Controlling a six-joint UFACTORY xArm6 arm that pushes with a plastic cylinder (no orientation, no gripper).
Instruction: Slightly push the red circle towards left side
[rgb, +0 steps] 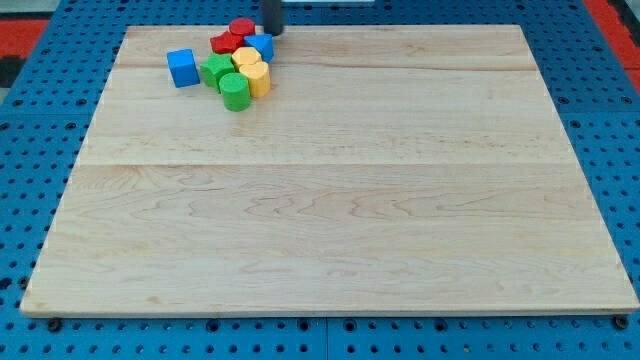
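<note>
My tip (272, 31) sits bare, gripping nothing, just right of the red circle (241, 27) at the board's top, so pushing left risks dragging the touching red block (226, 43) along.

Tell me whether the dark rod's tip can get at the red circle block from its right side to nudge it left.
Probably yes. My tip sits just to the view's right of the red circle, with nothing between them. The red block and blue block lie below that path.
</note>
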